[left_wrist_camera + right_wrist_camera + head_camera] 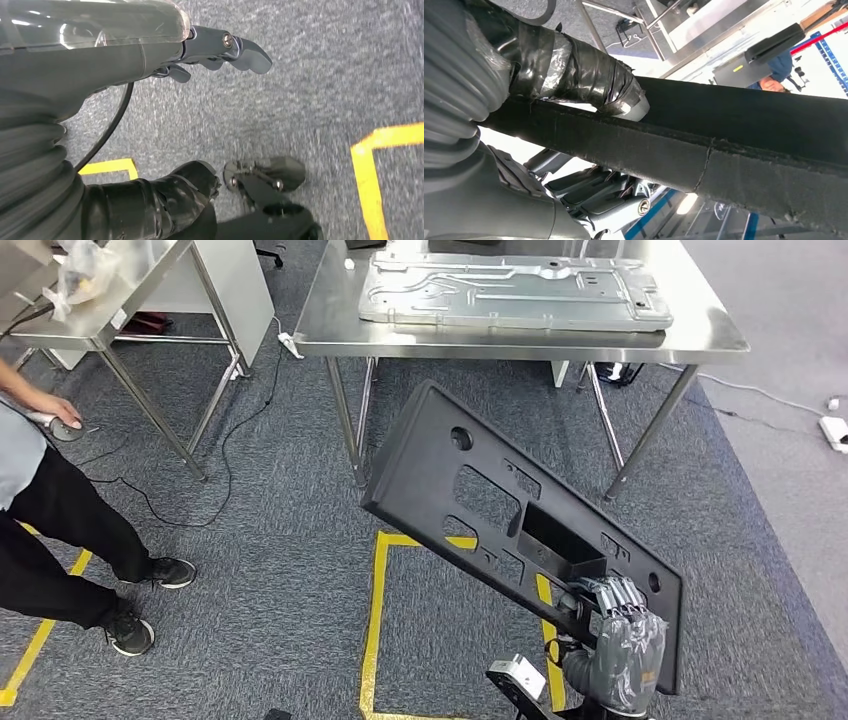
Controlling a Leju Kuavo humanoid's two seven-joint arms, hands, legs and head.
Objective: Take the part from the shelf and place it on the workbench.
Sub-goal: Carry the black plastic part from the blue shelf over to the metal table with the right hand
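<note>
Here, from my remote station, the steel workbench is my landmark, standing on grey carpet at the far side of the head view. A pale stamped metal panel lies flat on its top. Short of the workbench, tilted above the carpet, hangs the black part, a long moulded plate with rectangular cut-outs and round holes, its upper corner near the bench legs and its lower end nearest me. My right hand grips that lower end; in the right wrist view the taped thumb presses one face of the plate's edge while the fingers curl against the other. Yellow floor tape marks a box on the carpet beneath the part, on the near side of the workbench. To the bench's left stands a second steel table, and beside it a person in dark trousers. My left hand hangs over the carpet holding nothing, its fingers apart from the thumb.
</note>
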